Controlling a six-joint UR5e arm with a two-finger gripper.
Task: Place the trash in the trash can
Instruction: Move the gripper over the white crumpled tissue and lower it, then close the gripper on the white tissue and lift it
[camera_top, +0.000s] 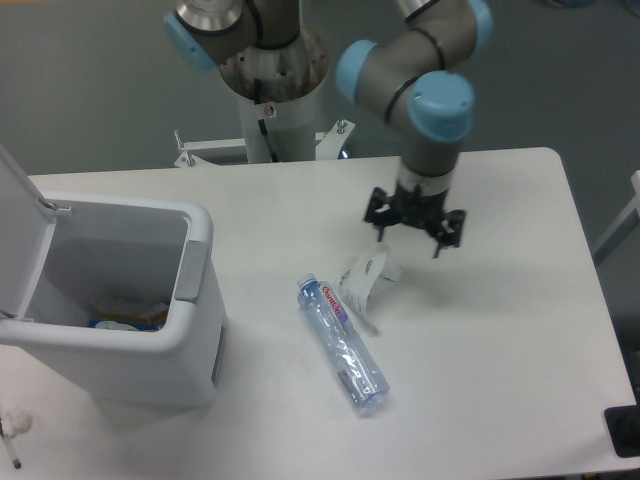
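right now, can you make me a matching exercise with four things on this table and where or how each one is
Things:
1. water bottle
2. white scrap
3. bin
4. hand

States:
A. lid up, some rubbish already inside
B. above the table, fingers spread, close to the scrap
C. lying flat, blue cap end pointing away from the camera
D. crumpled, just right of the bottle's cap end

Pairs: 1-C, 2-D, 3-A, 4-B
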